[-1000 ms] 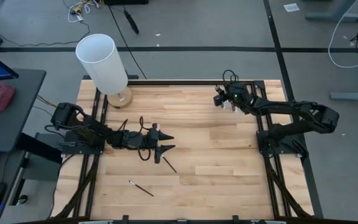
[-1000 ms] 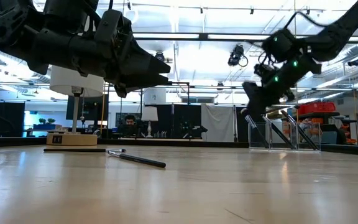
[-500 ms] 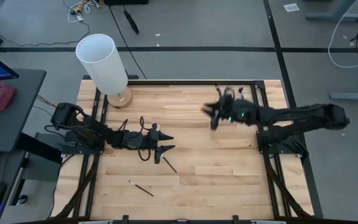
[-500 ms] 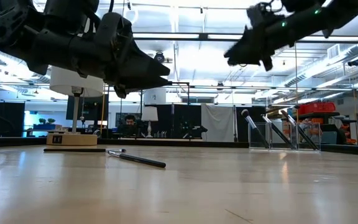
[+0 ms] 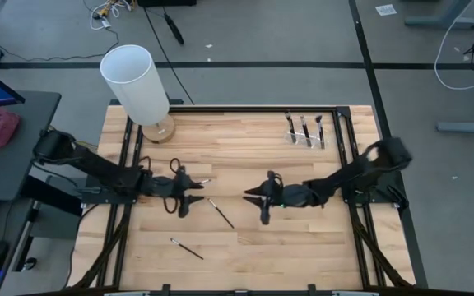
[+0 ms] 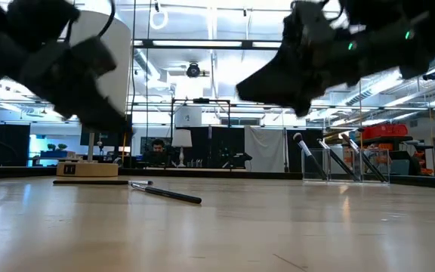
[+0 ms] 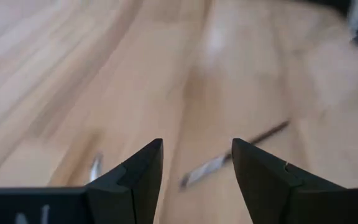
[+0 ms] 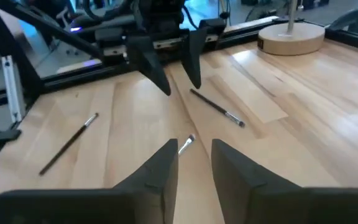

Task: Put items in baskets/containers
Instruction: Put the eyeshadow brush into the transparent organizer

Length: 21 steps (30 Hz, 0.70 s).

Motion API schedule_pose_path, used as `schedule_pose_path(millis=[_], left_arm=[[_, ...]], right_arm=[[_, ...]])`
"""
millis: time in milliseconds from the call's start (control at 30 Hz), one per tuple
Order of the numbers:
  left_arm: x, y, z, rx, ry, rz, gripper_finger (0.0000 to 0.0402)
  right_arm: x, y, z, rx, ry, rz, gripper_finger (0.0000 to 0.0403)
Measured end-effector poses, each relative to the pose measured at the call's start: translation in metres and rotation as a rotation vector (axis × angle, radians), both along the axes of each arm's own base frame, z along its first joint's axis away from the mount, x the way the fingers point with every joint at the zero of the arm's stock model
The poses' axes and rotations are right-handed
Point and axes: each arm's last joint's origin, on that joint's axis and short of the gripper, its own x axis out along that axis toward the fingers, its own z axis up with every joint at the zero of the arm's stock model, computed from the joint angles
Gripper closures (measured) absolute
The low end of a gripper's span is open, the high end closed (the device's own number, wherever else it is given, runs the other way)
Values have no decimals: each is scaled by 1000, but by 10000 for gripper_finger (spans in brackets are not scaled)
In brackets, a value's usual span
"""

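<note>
Now —
Brushes: one [image 5: 220, 213] lies on the table [image 5: 303, 238] between both grippers; another [image 5: 187, 248] nearer the front edge; three stand in the holder.
Holder: clear holder [image 5: 305, 138] at the back right corner.
Left gripper [image 5: 194, 195]: fingers spread, empty, just beside the middle brush.
Right gripper [image 5: 255, 204]: fingers parted, empty — facing the left one.
Lamp: white lamp [image 5: 136, 83], back left.

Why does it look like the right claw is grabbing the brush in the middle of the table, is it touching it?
Apart. In the high view bare wood shows between the right gripper and the brush.
</note>
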Motion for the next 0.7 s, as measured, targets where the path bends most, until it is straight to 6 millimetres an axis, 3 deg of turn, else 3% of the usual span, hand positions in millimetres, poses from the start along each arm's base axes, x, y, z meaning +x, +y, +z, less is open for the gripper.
schedule_pose_path(millis=[167,300,700], left_arm=[[-23,10,-24,-15,76,94,204],[-37,18,-39,-6,109,193,204],[-39,24,-41,88,92,180,204]], right_arm=[[14,2,-33,33,-89,-16,305],[18,-2,-46,92,-147,-38,305],[19,-4,-49,119,-173,-50,305]])
